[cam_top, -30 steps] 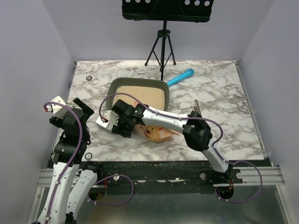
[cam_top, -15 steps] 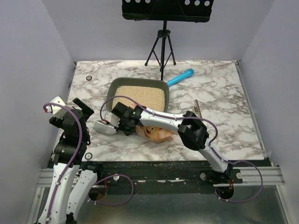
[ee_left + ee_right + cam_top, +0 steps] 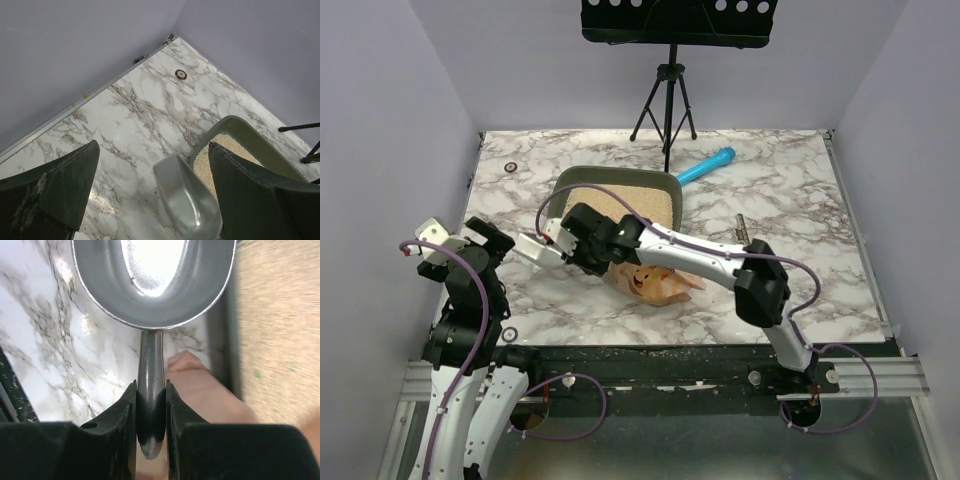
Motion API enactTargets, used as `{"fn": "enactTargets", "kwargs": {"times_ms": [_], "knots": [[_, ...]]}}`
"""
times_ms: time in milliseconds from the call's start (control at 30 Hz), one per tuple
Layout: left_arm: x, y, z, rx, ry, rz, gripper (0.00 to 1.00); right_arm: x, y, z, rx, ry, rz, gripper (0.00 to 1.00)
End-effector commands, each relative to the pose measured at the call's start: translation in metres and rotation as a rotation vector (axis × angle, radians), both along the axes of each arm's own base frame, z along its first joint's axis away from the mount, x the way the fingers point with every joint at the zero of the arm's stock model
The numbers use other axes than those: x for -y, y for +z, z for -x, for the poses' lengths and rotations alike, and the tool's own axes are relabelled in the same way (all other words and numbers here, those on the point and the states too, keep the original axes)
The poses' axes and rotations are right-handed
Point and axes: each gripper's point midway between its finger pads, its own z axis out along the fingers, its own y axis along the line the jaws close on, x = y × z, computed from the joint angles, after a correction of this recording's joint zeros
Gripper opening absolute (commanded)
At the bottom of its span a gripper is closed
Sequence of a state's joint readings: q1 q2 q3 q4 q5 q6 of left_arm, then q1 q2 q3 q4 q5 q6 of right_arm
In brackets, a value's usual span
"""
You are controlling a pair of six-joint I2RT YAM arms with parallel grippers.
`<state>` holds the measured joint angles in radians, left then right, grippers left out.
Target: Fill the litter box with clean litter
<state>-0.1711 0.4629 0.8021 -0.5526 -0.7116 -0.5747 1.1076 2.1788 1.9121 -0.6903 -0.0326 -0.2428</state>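
Litter box (image 3: 665, 186) stands on the marble-patterned desk (image 3: 790, 200), left of centre and toward the far side, its long axis running left to right. Clean litter (image 3: 625, 208) lies inside it as a pale beige bed that covers the visible floor of the tray. The near edge of the box is partly hidden by the right arm. Right end effector (image 3: 565, 240) is positioned at the box's near left corner. The right wrist view shows its two dark fingers (image 3: 117, 415) pinching the thin handle of a small silver metal scoop (image 3: 155, 275). The scoop's bowl points away from the fingers and shows bare shiny metal. The bowl sits over the desk just beside the box's outer wall; whether it touches the desk cannot be told. An orange-pink printed bag (image 3: 655, 282) lies crumpled on the desk near the front of the box, under the right arm. Left end effector (image 3: 480, 235) is raised at the left side of the desk, well apart from the box, jaws spread wide and holding nothing. A blue-handled tool (image 3: 705, 166) lies beyond the box's far right corner.
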Motion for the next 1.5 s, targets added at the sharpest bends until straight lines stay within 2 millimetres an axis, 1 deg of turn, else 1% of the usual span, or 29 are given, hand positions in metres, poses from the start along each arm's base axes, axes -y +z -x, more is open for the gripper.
{"fn": "enactTargets", "kwargs": {"times_ms": [0,67,167,200,300,400,433,533,600,700,833,967,1067,1133,1167,1267,1400,1467], "knots": [[-0.007,0.004,0.006,0.053,0.046,0.015,0.98,0.004,0.125,-0.022,0.179,-0.158,-0.230,0.00],[-0.008,0.006,0.008,0.069,0.049,0.018,0.98,0.011,0.152,-0.028,0.221,-0.210,-0.264,0.01],[-0.009,0.006,0.008,0.069,0.052,0.018,0.97,0.027,0.178,-0.041,0.299,-0.300,-0.277,0.01],[-0.008,0.006,0.008,0.068,0.047,0.018,0.98,0.034,0.187,-0.046,0.319,-0.332,-0.282,0.01],[-0.005,0.005,0.006,0.070,0.032,0.022,0.98,0.064,0.209,-0.062,0.348,-0.421,-0.313,0.01],[-0.001,0.003,0.001,0.060,0.004,0.017,0.97,0.105,0.220,-0.082,0.383,-0.521,-0.319,0.01],[0.000,0.002,-0.001,0.050,-0.001,0.016,0.97,0.125,0.225,-0.091,0.379,-0.571,-0.333,0.00],[0.005,-0.002,-0.006,0.025,-0.025,0.014,0.98,0.182,0.219,-0.118,0.336,-0.715,-0.360,0.01],[0.009,-0.003,-0.010,0.018,-0.050,0.013,0.97,0.220,0.211,-0.129,0.322,-0.786,-0.365,0.00],[0.017,-0.005,-0.017,-0.001,-0.096,0.016,0.97,0.272,0.185,-0.146,0.291,-0.934,-0.356,0.00],[0.029,-0.011,-0.027,-0.033,-0.163,0.020,0.97,0.342,0.145,-0.164,0.245,-1.147,-0.320,0.01],[0.048,-0.019,-0.039,-0.077,-0.269,0.021,0.97,0.400,0.103,-0.175,0.204,-1.330,-0.277,0.00],[0.059,-0.023,-0.046,-0.096,-0.329,0.031,0.97,0.436,0.075,-0.179,0.176,-1.432,-0.220,0.00],[0.068,-0.026,-0.050,-0.107,-0.373,0.037,0.97,0.450,0.059,-0.181,0.154,-1.474,-0.192,0.01],[0.071,-0.027,-0.051,-0.112,-0.392,0.039,0.97,0.453,0.052,-0.182,0.137,-1.485,-0.191,0.00],[0.084,-0.032,-0.056,-0.133,-0.462,0.045,0.97,0.459,0.032,-0.185,0.093,-1.512,-0.181,0.00],[0.102,-0.041,-0.063,-0.172,-0.558,0.063,0.97,0.469,-0.002,-0.183,0.037,-1.552,-0.114,0.00],[0.108,-0.046,-0.066,-0.197,-0.590,0.072,0.97,0.474,-0.014,-0.183,0.018,-1.567,-0.092,0.00]]}}
